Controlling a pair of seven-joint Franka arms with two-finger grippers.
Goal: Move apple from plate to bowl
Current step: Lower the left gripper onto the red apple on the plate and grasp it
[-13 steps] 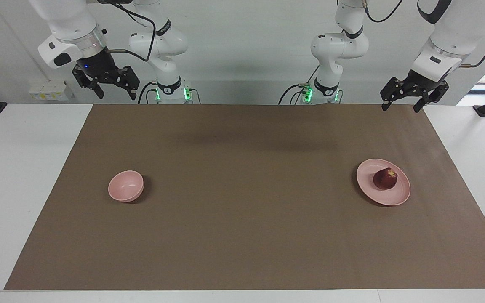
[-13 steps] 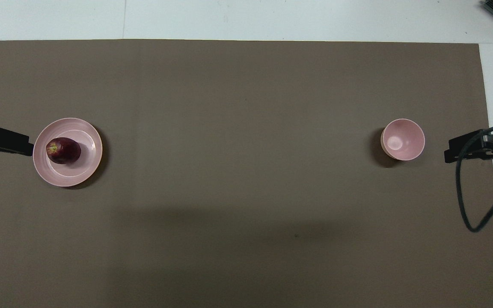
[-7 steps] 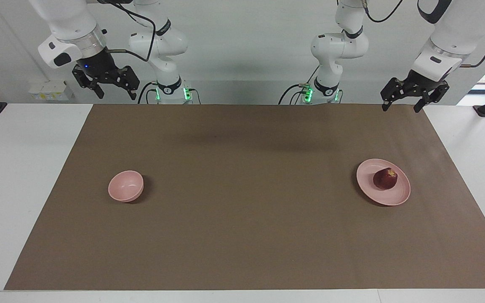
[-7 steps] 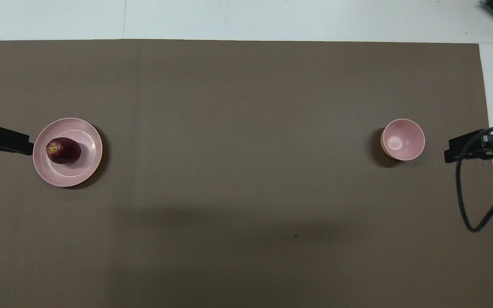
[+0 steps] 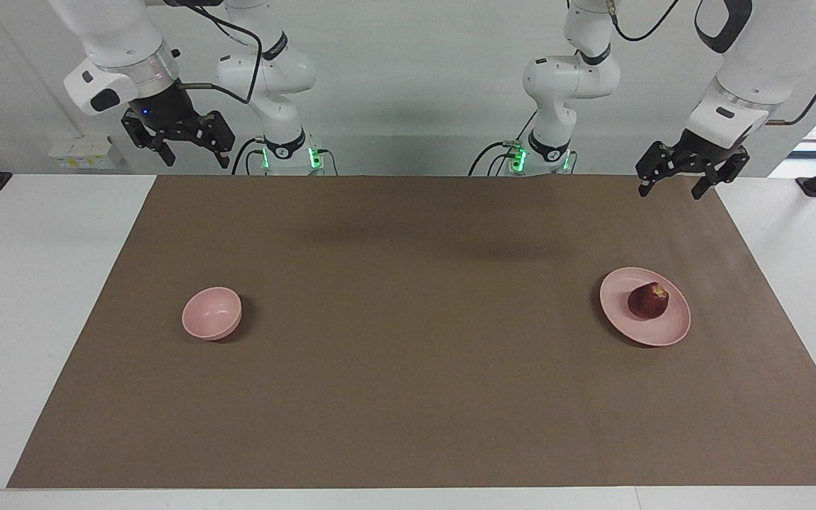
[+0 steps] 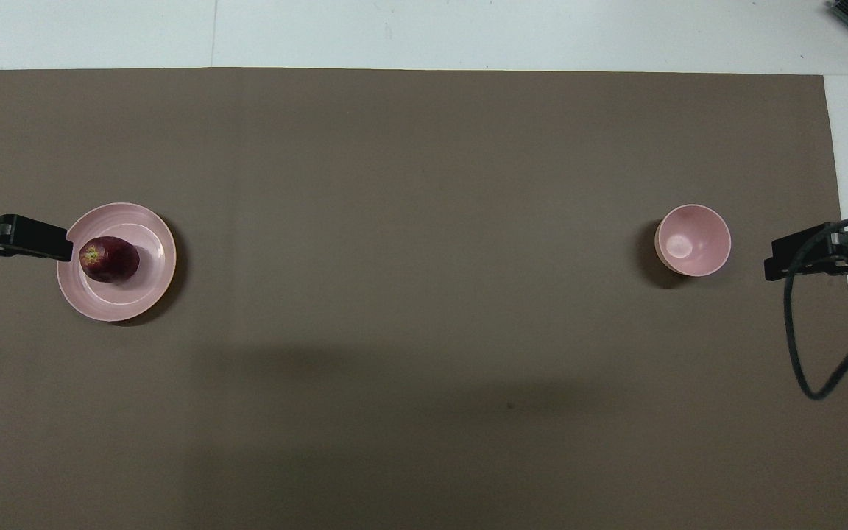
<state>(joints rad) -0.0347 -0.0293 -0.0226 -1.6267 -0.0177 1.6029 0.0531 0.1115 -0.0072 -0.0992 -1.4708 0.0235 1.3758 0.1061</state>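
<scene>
The small dark red apple [image 5: 648, 301] is laid sideways on the wide pale pink plate [image 5: 620, 317], yellowish stem end turned toward the left arm's end. Both the left gripper [image 5: 671, 188] and the right gripper [image 5: 194, 159] are held spread and empty, high above the table's two outer side edges.

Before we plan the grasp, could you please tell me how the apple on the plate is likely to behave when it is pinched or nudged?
The apple is round and lies loose on the shallow plate, so a nudge would probably roll it. Its skin looks smooth, so it might slip from an off-centre pinch. It looks firm and should probably keep its shape.

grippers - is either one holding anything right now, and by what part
Nothing is held. Left gripper and right gripper hang open; the apple lies on the plate.
</scene>
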